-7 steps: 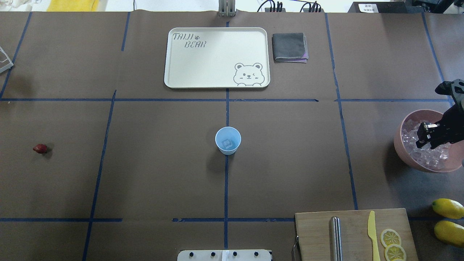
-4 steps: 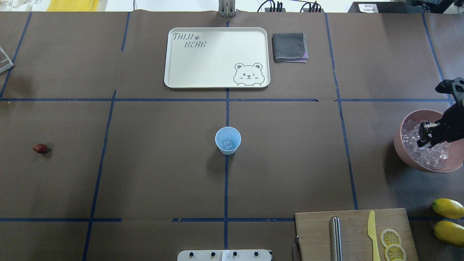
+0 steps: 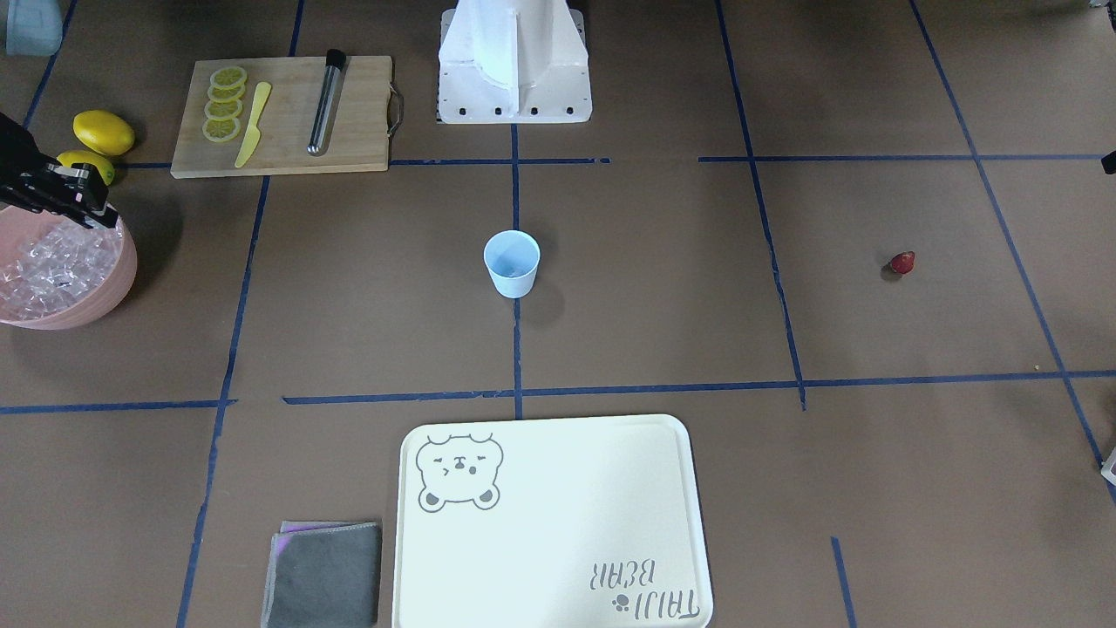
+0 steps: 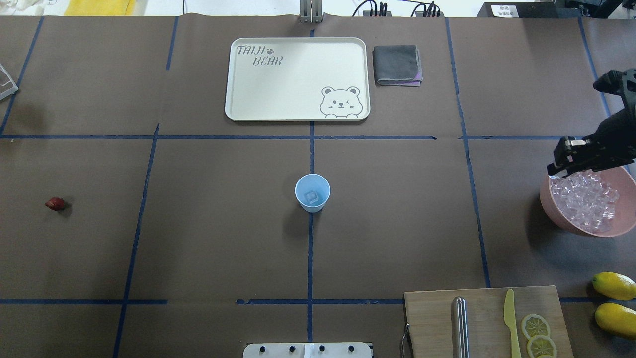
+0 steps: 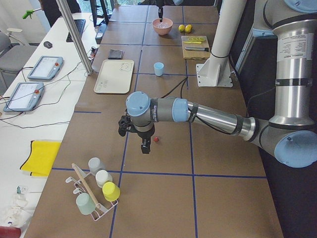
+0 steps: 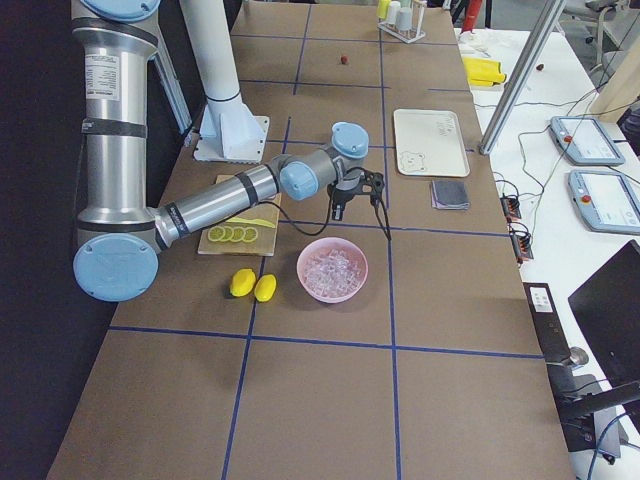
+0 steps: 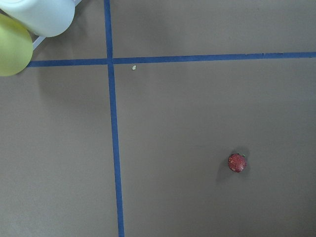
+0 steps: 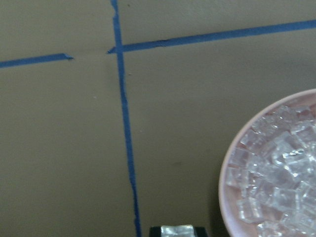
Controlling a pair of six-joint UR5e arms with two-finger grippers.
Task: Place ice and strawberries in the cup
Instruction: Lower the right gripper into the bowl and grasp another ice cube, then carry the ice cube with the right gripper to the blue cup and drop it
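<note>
The right gripper hangs just beside the pink bowl, pinching an ice cube between its fingertips. The pale-blue cup stands mid-table with ice in it. The strawberry lies well apart, near the left gripper, which is empty; whether it is open or closed I cannot tell.

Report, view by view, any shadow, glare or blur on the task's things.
Overhead: even light, the cup throws a soft shadow toward the robot. Front-facing: the cup's inside looks washed out, contents illegible. Left wrist: sharp, strawberry with a small shadow. Right wrist: soft, greenish; ice cube cropped at the bottom edge.
</note>
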